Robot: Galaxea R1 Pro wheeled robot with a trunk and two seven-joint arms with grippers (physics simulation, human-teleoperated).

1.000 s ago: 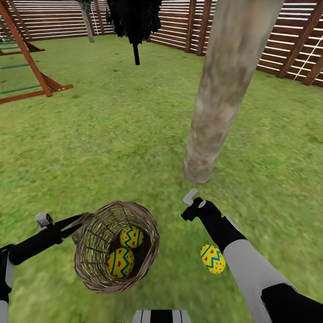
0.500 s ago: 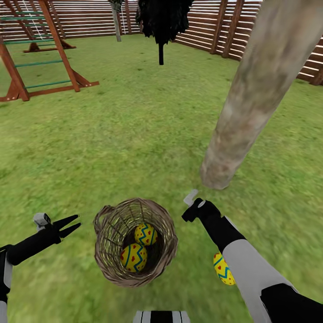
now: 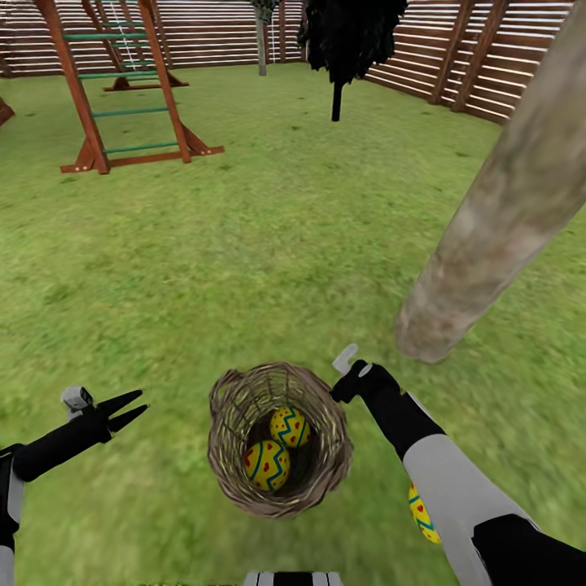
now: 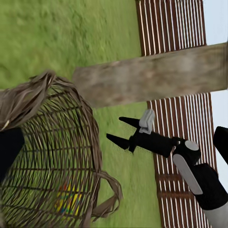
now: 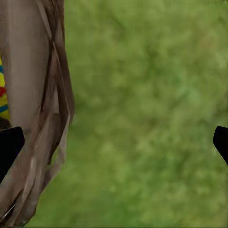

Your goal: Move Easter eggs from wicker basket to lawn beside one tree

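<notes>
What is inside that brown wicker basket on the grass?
Two yellow eggs with blue zigzag bands and red marks lie inside the round brown open-weave wicker basket, close together. The basket's bottom beneath them is covered, so anything under them cannot be seen.

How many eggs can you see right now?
3: two eggs in the basket, a third on the lawn beside it, partly hidden behind the right arm.

Head camera panning left: whole view sliding rightward. Left tool (image 3: pixel 134 409) no longer touching wicker basket (image 3: pixel 279 439), now apart from it, fingers spread. Basket now sitting closer to right tool (image 3: pixel 342 382). Third egg (image 3: pixel 423 514) on lawn (image 3: pixel 244 268) slipping behind right forearm, now mostly hidden. Play set (image 3: pixel 122 89) coming fully into view.
</notes>
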